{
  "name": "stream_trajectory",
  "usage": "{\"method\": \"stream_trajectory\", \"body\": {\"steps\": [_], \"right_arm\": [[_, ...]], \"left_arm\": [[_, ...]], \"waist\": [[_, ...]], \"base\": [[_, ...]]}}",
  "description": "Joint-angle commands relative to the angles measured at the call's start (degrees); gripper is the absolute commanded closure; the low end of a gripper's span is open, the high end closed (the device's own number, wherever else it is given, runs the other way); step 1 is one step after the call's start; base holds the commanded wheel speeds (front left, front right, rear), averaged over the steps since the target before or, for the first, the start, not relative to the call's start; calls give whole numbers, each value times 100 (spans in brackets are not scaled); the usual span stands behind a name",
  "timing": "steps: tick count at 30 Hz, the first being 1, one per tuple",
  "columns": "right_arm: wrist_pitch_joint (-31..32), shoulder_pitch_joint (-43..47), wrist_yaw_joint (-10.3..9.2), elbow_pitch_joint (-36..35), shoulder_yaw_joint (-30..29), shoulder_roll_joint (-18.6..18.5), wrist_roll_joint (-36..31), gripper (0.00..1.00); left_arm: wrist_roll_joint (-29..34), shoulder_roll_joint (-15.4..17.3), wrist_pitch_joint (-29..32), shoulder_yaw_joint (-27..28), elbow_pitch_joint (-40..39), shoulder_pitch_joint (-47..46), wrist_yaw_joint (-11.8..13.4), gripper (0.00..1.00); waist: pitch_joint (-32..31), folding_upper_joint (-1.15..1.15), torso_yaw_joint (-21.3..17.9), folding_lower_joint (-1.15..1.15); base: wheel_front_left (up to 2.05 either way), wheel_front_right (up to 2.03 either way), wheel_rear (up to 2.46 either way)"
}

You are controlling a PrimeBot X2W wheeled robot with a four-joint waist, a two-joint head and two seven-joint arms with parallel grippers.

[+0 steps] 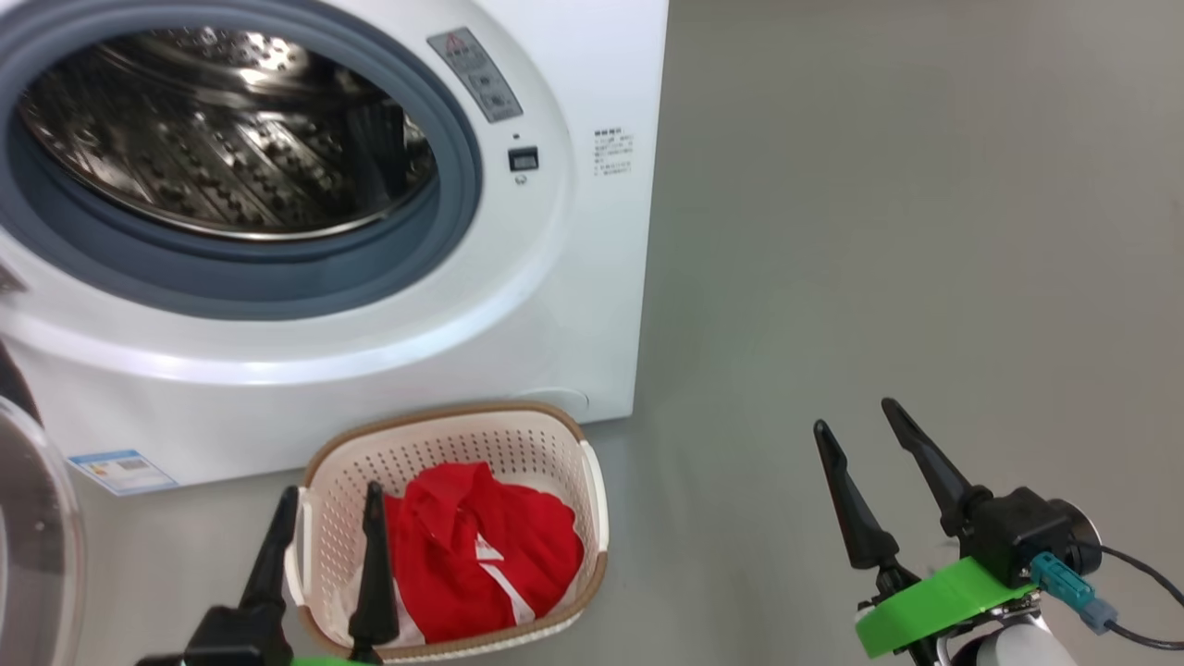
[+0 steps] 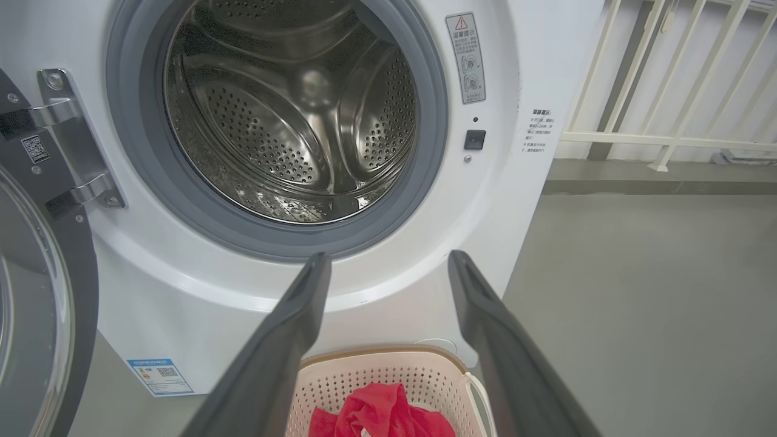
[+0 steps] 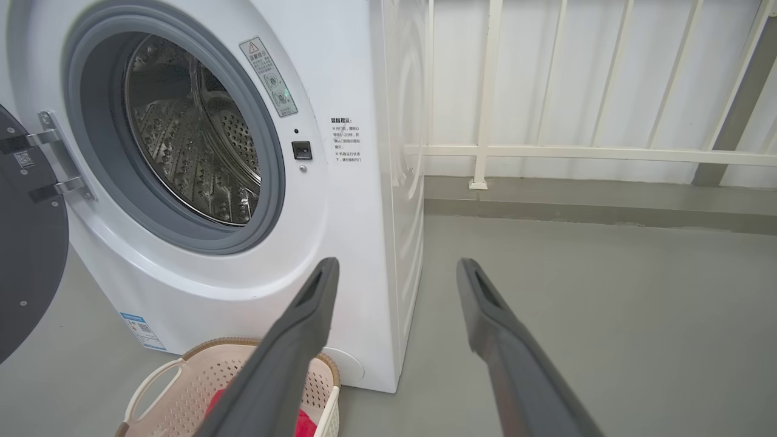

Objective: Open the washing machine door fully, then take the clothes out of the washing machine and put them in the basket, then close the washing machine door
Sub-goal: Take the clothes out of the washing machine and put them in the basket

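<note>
The white washing machine [image 1: 518, 305] stands with its steel drum [image 1: 222, 139] bare, and no clothes show inside it. Its door [image 1: 37, 546] is swung open to the left, hinged at the left side [image 2: 36, 255] [image 3: 27, 243]. Red clothes with white trim [image 1: 481, 546] lie in the cream basket [image 1: 573, 435] on the floor in front of the machine. My left gripper [image 1: 333, 495] hangs open over the basket's near left edge, nothing between its fingers. Off to the right, above bare floor, my right gripper [image 1: 856, 416] is open and holds nothing.
Grey floor [image 1: 879, 231] stretches right of the machine. A white railing [image 3: 576, 152] and a low kerb run along the back wall behind it. A black cable [image 1: 1138, 592] trails from my right wrist.
</note>
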Motion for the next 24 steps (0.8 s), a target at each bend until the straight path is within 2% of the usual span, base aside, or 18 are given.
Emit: {"method": "stream_trajectory", "body": {"steps": [1,10,24], "right_arm": [[-36,26,19,-122,92,3,-71,0],[-36,283,19,-48,-14,3,-78,0],[-36,550,19,-8,-85,3,-105,0]], "left_arm": [[71,80,46,146,-275,53,45,0],[19,112,248,60,-579,530,81,0],[-42,156,347,-19,-631,877,113,0]], "waist": [[-200,0,70,0],[-468,0,105,0],[-716,0,180,0]], "base": [[0,0,0],[0,0,0],[0,0,0]]}}
